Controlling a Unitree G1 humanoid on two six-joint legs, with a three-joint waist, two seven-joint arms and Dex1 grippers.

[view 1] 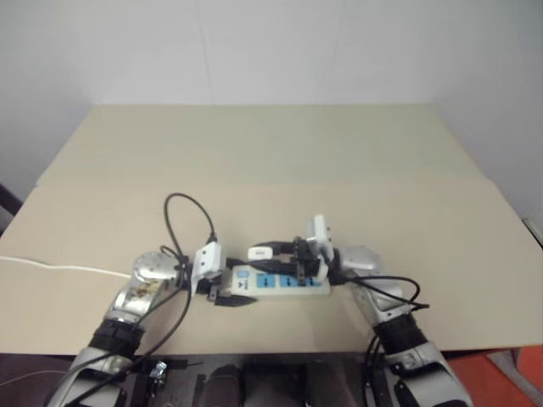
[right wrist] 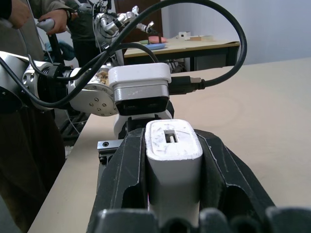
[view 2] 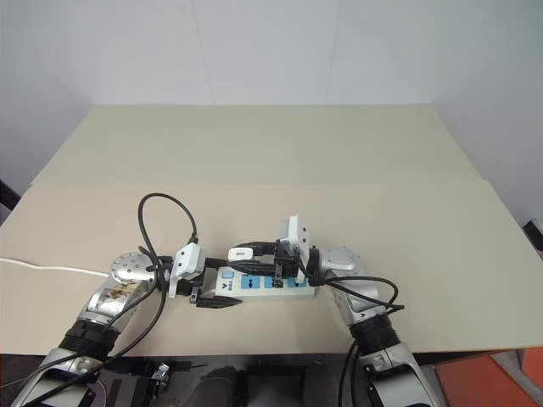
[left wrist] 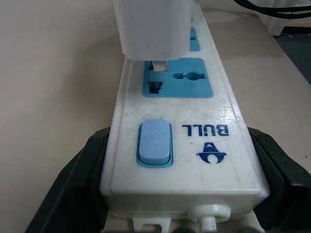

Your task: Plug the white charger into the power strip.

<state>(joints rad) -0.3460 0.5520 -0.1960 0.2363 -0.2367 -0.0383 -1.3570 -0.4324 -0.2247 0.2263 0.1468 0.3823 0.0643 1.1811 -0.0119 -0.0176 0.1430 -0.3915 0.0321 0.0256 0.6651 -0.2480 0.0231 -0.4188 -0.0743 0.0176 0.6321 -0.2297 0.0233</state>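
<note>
Power strip (view 1: 280, 281) flat on the tan table (view 1: 271, 161), near its front edge, long axis running left to right; switch end toward the left, three blue socket faces upward. Switch end clamped between the two black fingers of the left gripper (view 1: 222, 292), jaws spread wide to span the strip's width, one finger (left wrist: 73, 179) against each long side.

White charger (view 1: 260, 253) pinched in the right gripper (view 1: 270, 252), jaws closed tight on its sides, long axis upright, across the gripper's own line, prongs down. Charger hovering just above the strip, over the socket face nearest the switch.

From the left wrist: blue rocker switch (left wrist: 154, 142), "BULL" lettering, and the charger's lower end just over the first socket, a prong (left wrist: 159, 64) at the slot; seated or merely touching, cannot tell. From the right wrist: the charger's end face with a rectangular port, black fingers (right wrist: 121, 184) on both sides, left gripper's white block beyond. Thin white cord (view 1: 59, 268) trailing left across the table.
</note>
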